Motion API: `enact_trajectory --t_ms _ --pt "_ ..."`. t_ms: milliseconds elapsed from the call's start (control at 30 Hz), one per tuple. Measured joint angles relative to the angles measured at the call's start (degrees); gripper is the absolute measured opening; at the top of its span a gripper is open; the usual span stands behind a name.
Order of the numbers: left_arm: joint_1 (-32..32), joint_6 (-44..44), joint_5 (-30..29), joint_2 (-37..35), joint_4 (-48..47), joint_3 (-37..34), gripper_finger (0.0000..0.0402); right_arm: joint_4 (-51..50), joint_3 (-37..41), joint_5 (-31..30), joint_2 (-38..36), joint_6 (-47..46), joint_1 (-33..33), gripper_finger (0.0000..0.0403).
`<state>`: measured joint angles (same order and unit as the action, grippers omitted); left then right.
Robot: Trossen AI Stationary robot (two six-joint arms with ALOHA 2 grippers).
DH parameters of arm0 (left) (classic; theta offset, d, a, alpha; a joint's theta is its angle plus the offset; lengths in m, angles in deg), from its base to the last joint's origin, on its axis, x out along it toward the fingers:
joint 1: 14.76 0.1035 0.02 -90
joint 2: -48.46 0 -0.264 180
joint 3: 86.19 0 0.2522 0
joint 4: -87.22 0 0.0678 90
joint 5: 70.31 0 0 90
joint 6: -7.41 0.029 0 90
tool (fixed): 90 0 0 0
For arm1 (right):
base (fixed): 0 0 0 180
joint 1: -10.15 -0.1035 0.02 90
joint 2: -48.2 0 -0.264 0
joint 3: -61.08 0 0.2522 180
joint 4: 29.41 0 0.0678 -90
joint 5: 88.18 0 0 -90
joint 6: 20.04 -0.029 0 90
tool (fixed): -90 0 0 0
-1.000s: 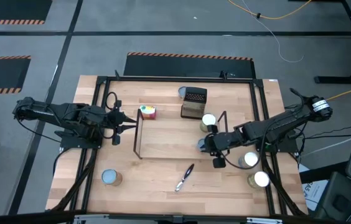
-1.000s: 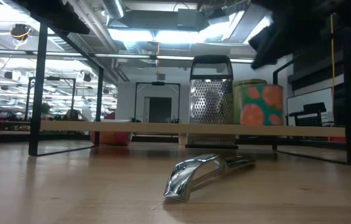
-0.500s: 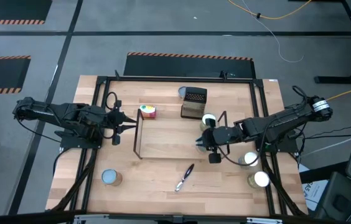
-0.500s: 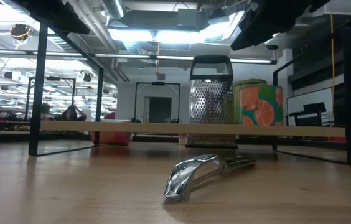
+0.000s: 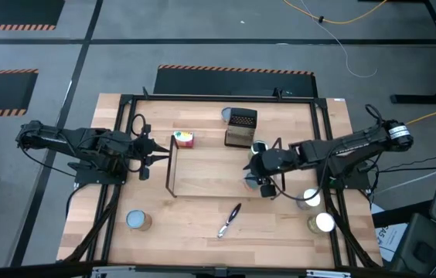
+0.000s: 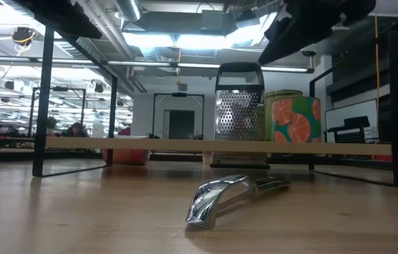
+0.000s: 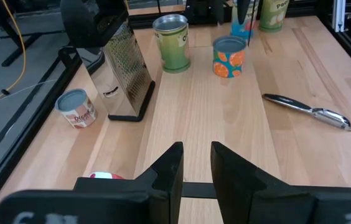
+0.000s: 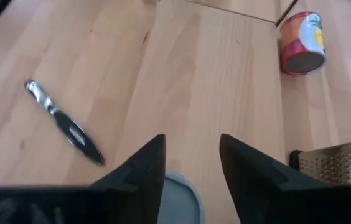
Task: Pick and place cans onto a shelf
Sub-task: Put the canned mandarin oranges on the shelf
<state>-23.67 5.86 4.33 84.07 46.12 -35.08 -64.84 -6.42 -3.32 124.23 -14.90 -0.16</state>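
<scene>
- Table (image 5: 202, 232): I see a light wooden top boxed in by a black outer frame. The widest bare strip runs along the near edge, broken only by a peeler (image 5: 229, 220) and one can (image 5: 136, 220) at the near left.
- Shelf (image 5: 202, 174): a thin black wire rack with a wooden board sits mid-table. Most of the board is bare on its left and middle; in the low view, open room shows under the board between the uprights.
- Left arm: I have it parked at the table's left edge, stretched level toward the shelf's left upright. The left gripper (image 7: 195, 163) hangs above the wood with a narrow gap between its fingers and nothing in that gap.
- Right arm: it reaches in from the right edge, forearm slanting across the frame rail to the shelf's right end. The right gripper (image 8: 191, 163) stands spread apart directly over a pale-lidded can (image 8: 178, 200); from the wrist view the fingers flank the lid without pinching it.
- Grater (image 5: 240, 127): upright behind the shelf, beside another can (image 5: 226, 114).
- Red can (image 5: 184, 139): just outside the shelf's far left corner.
- Orange-printed can (image 6: 293, 118): standing on the shelf's right end.
- Two more cans (image 5: 316, 210) sit close together at the right edge.
</scene>
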Motion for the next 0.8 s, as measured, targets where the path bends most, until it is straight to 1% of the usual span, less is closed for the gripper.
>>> enact_trajectory --t_ms 100,267,400,600,800 --pt "-0.02 -0.93 0.0 0.0 0.0 0.0 0.0075 -0.81 0.0 3.37 0.08 0.67 1.27 0.0157" --pt "-0.02 -1.06 0.0 0.0 0.02 0.0 0.0075 -1.64 -0.64 5.32 0.16 5.08 1.96 0.0157" --pt "0.0 -1.08 0.0 0.0 0.01 0.0 0.0075 -7.39 -5.26 5.29 1.87 8.96 1.95 0.0157" --pt "-0.01 -1.37 -0.02 0.0 0.0 0.0 0.0075 -18.19 -15.34 5.22 8.37 15.23 1.95 0.0157" --pt "0.0 -1.44 -0.02 -0.02 0.05 0.0 0.0075 -26.52 -21.11 5.13 16.5 20.92 1.95 0.0157"
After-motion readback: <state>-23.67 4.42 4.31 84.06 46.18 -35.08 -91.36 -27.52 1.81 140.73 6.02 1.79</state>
